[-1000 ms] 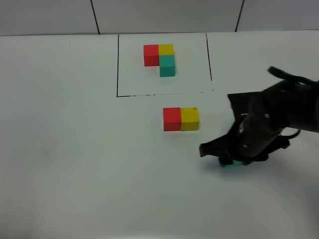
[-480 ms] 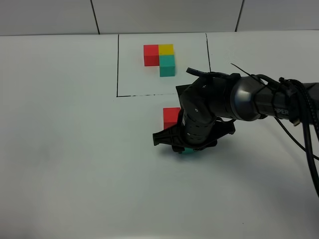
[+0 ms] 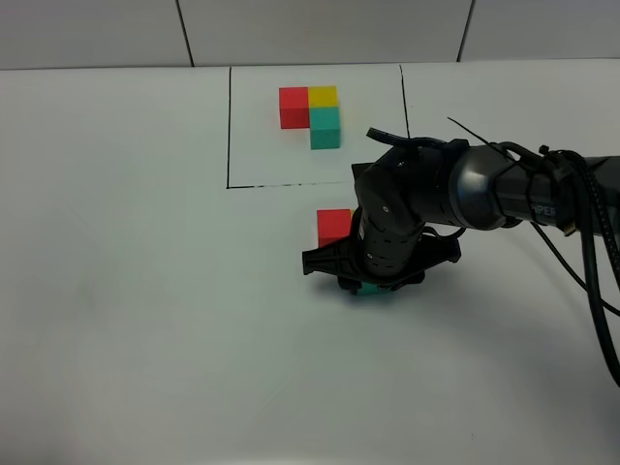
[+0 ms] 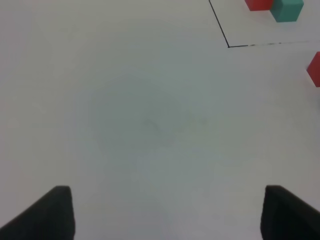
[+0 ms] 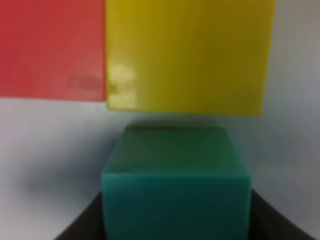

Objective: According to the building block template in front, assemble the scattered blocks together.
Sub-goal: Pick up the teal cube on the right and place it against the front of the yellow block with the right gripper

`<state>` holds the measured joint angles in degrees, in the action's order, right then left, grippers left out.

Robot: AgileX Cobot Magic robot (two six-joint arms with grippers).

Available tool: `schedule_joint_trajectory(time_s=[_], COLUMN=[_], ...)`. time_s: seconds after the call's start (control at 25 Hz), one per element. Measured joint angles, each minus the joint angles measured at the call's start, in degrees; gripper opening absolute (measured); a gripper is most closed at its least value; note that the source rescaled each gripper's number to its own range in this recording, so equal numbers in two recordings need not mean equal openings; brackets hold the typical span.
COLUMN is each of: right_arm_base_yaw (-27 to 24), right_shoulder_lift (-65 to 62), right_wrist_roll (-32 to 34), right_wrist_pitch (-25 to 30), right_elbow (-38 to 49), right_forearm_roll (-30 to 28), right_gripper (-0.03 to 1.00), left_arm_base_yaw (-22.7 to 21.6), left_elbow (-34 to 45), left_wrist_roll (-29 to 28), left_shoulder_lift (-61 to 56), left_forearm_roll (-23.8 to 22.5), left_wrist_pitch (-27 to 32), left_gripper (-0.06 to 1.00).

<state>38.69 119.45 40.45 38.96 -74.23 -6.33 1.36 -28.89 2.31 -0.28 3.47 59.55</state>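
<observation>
My right fingers (image 5: 175, 220) clamped on teal cube (image 5: 175, 192), just in front of yellow cube (image 5: 187, 55), red cube (image 3: 334, 226) beside yellow. Template (image 3: 312, 113) beyond red cube. My left fingers (image 4: 165, 212) apart over bare desk (image 4: 140, 120).

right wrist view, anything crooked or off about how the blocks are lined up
Nothing stands out. The red cube and yellow cube sit side by side, edges level. The teal cube, held in the right gripper, faces the yellow one squarely with a gap between them, matching the template layout so far.
</observation>
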Motion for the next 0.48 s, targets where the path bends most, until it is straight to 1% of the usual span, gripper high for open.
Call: schedule_joint_trajectory(time_s=[0.12,0.48], right_arm_base_yaw=[-0.2,-0.3], right_shoulder_lift=[0.1,0.5], right_wrist_roll=[-0.1,-0.3], right_wrist_pitch=[-0.1,-0.4], right_elbow=[0.0,-0.1], right_forearm_roll=[0.9,1.2], right_gripper=[0.01,0.01], left_arm_base_yaw=[0.0,0.0], left_elbow=[0.0,0.0], left_wrist_roll=[0.0,0.0], left_shoulder_lift=[0.0,0.0], left_forearm_roll=[0.0,0.0], left_wrist_pitch=[0.0,0.0], left_gripper=[0.96,0.96])
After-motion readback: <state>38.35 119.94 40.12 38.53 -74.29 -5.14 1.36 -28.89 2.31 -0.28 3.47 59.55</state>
